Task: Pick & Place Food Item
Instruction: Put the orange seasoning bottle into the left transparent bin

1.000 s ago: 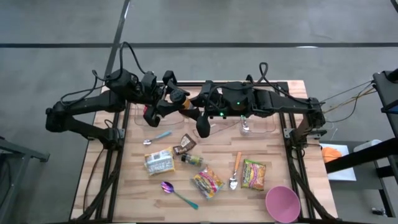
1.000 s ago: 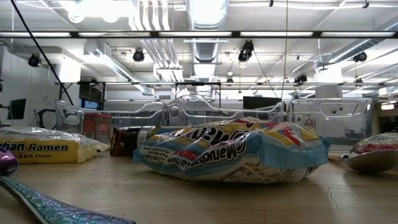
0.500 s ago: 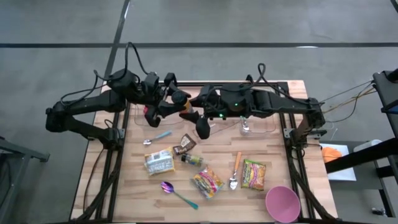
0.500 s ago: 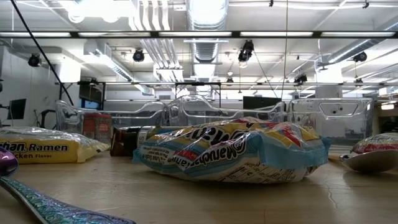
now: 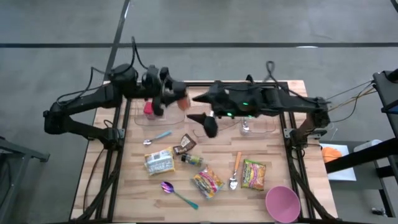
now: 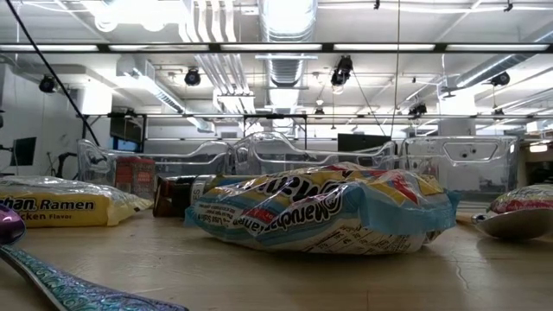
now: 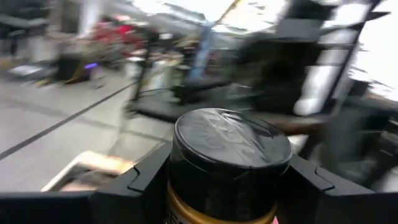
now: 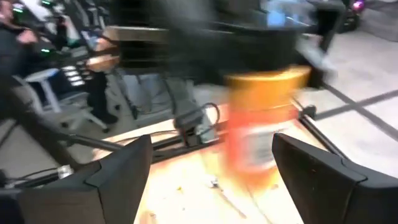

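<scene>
My left gripper (image 5: 169, 94) is shut on an orange jar (image 5: 181, 99) with a black lid (image 7: 231, 142), held in the air over the table's far left part. My right gripper (image 5: 206, 121) is open and empty a little to the right of the jar. In the right wrist view the jar (image 8: 264, 124) shows blurred, beyond the spread fingers. Several food packets lie on the table: a yellow ramen pack (image 5: 159, 161), a ramen pack (image 5: 208, 182) in the middle and a green pack (image 5: 254, 173). My left gripper pinches the jar between its two fingers, which stand on opposite sides of the jar's upper part just under the lid (image 7: 186, 193). The lid end points up. The jar is lifted clear of the table.
Three clear bins (image 5: 258, 124) stand along the far edge; the left one holds a red item (image 5: 148, 109). A pink bowl (image 5: 283, 202), a wooden-handled spoon (image 5: 235, 169), a purple spoon (image 5: 173, 190), a blue spoon (image 5: 158, 136) and a small dark bottle (image 5: 191, 160) lie on the table.
My left gripper has gone down and toward the table's far edge with the orange jar. My right gripper, which was close against the jar, has drawn back toward the table's right, away from it.
</scene>
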You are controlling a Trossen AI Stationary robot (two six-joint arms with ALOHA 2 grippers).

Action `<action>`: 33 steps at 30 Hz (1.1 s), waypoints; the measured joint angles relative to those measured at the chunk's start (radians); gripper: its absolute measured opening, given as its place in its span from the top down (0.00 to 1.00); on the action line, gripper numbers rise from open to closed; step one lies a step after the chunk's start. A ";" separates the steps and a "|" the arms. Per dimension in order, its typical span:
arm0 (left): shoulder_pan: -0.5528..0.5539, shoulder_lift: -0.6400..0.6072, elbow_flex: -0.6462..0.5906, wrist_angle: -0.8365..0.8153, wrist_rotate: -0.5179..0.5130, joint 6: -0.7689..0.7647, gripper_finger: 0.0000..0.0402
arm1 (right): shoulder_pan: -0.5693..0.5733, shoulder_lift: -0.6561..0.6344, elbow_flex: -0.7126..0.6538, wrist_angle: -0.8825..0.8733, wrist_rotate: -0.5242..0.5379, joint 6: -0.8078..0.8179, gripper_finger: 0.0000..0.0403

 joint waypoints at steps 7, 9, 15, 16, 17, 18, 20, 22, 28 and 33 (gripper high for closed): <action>0.132 -0.047 -0.009 -0.224 0.009 -0.026 0.47 | -0.015 -0.127 -0.065 -0.054 0.002 -0.028 0.19; 0.164 -0.049 -0.020 -0.267 0.007 -0.022 0.47 | -0.035 -0.187 -0.118 -0.049 -0.002 -0.013 0.19; 0.199 -0.060 -0.143 -0.274 -0.123 -0.032 0.47 | -0.092 -0.399 -0.368 0.019 0.002 0.045 0.19; 0.200 -0.059 -0.176 -0.262 -0.144 -0.036 0.47 | -0.095 -0.433 -0.417 0.060 0.001 0.052 0.19; 0.200 -0.057 -0.212 -0.243 -0.162 -0.038 0.47 | -0.096 -0.467 -0.464 0.095 0.001 0.054 0.19; 0.201 -0.056 -0.248 -0.209 -0.181 -0.044 0.47 | -0.097 -0.502 -0.511 0.134 0.001 0.061 0.19; 0.201 -0.057 -0.321 -0.109 -0.225 -0.069 0.47 | -0.097 -0.561 -0.596 0.202 -0.004 0.076 0.19; 0.201 -0.062 -0.393 -0.017 -0.263 -0.097 0.47 | -0.097 -0.606 -0.671 0.262 -0.004 0.083 0.19; 0.195 -0.071 -0.530 0.082 -0.420 -0.083 0.47 | -0.097 -0.672 -0.817 0.377 -0.023 0.112 0.19; 0.189 -0.068 -0.623 0.149 -0.514 -0.044 0.47 | -0.098 -0.674 -0.854 0.383 -0.025 0.115 0.19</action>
